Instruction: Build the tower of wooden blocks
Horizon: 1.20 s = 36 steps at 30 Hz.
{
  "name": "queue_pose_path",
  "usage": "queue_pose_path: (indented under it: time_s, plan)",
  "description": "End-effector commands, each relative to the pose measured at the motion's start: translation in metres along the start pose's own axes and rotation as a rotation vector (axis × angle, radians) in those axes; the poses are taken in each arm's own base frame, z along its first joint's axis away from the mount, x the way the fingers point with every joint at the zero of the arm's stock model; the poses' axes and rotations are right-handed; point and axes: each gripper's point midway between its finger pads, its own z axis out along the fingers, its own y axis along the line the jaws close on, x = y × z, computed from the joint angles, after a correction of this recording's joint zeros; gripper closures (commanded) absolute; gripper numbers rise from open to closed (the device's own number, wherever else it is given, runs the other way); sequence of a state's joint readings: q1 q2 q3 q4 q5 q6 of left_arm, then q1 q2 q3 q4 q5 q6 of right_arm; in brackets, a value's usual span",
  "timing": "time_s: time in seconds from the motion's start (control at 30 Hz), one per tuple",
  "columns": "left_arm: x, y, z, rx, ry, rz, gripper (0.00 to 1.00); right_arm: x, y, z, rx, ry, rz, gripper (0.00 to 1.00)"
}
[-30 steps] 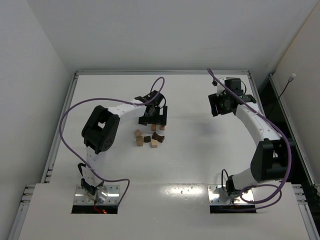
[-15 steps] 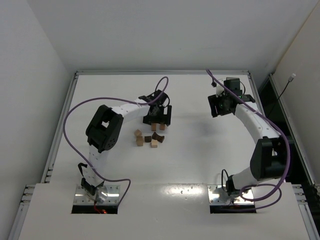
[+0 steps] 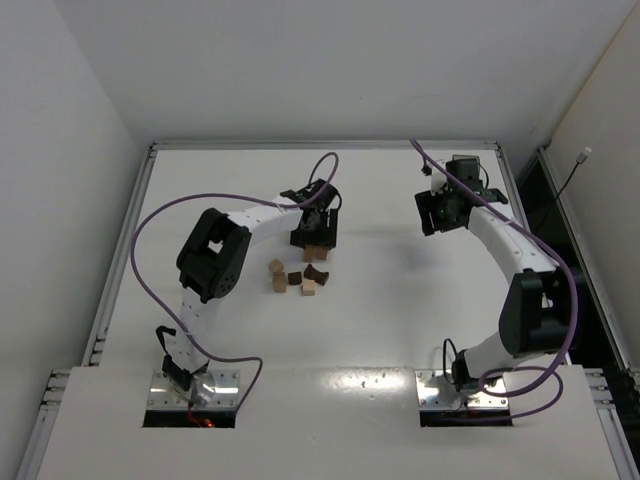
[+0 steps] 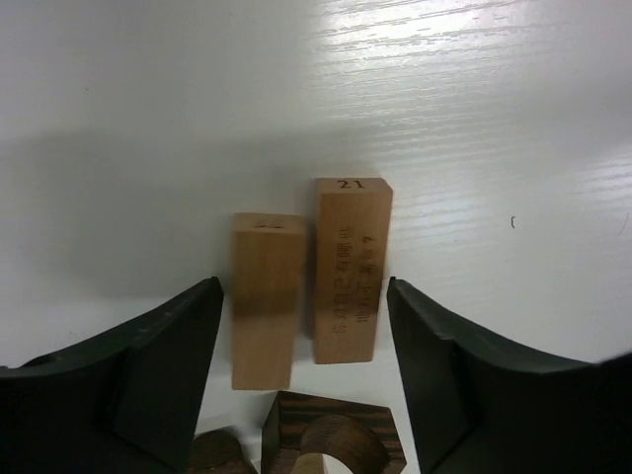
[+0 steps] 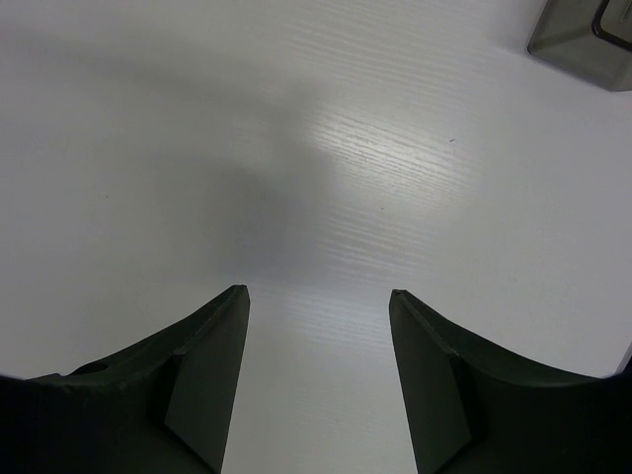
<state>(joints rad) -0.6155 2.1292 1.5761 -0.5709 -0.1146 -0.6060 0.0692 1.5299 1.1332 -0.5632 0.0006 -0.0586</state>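
Two tan blocks [image 4: 265, 301] flat, side by side just beyond dark arch piece [image 4: 331, 434]; long axes parallel, pointing away from left end effector [image 4: 303, 296], spread astride them; right end effector [image 5: 316, 296] likewise spread.

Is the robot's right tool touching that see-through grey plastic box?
Apart. The right wrist view shows the translucent grey plastic box up in the far corner, well clear of the open right tool.

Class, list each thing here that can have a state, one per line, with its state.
Two tan blocks: lying flat, side by side, unstacked.
Left gripper: open, straddling the tan blocks.
Right gripper: open, empty.
Dark arched block: loose, unstacked.
Other blocks: scattered, unstacked.
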Motion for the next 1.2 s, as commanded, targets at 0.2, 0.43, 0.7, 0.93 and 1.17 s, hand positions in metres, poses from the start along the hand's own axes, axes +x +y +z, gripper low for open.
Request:
queue_pose_path:
  time_s: [0.2,0.43,0.7,0.93,1.17]
  plan:
    - [0.001,0.002,0.004,-0.034,0.001,-0.023,0.46,-0.007,-0.002,0.001,0.013,-0.011,-0.011,0.44]
    - [-0.019,0.005,0.004,-0.085,-0.054,-0.026,0.81,-0.003,-0.002,0.002,0.011,-0.002,-0.011,0.44]
    - [-0.033,0.006,0.012,-0.114,-0.071,-0.063,1.0,0.004,0.003,0.005,-0.01,0.012,-0.011,0.44]
    - [-0.025,0.017,0.017,-0.183,-0.068,-0.155,1.0,0.004,0.005,0.005,-0.019,0.011,0.008,0.44]
    - [-0.027,0.01,0.009,-0.141,-0.07,-0.16,0.46,0.003,0.012,0.005,-0.03,0.009,-0.007,0.44]
